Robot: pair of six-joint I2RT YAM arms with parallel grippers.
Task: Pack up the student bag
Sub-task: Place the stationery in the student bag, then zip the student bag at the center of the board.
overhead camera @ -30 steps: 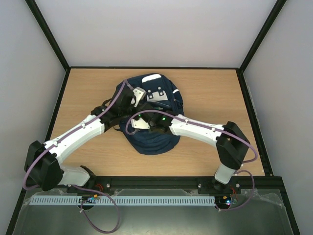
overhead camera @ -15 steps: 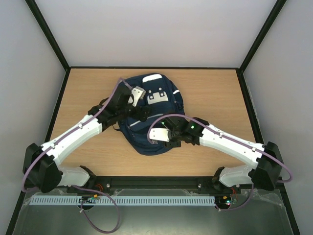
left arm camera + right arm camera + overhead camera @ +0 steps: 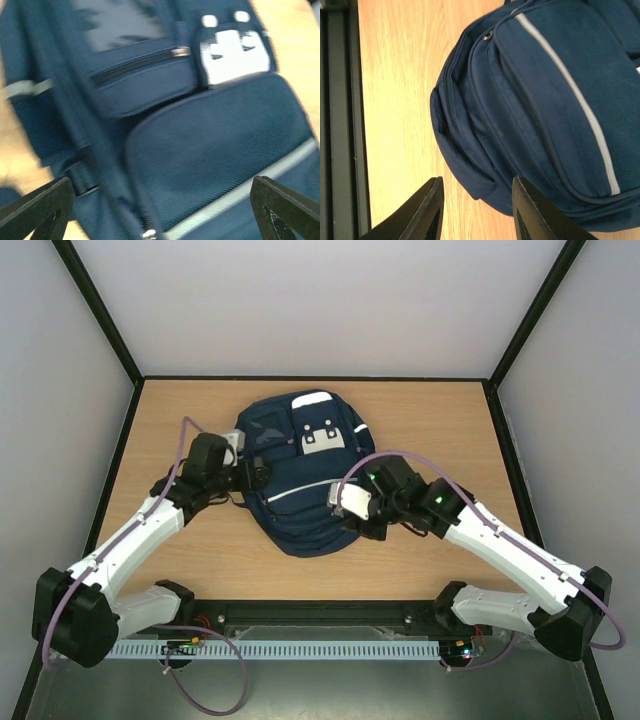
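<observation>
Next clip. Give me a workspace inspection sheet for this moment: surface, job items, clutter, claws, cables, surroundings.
Surface: light wooden table, no marks seen.
Job's things: navy student bag lying flat mid-table; the zips in view look closed.
Clutter: nothing seen.
Grippers: left claw open at the bag's left side; right claw open over the bag's near-right edge; neither holds anything.
Cables: purple cables, one arcing over each arm.
Surroundings: white walls, black frame.

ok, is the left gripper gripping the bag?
No, the left gripper stands wide open over the student bag, nothing clamped between its fingers.
</observation>
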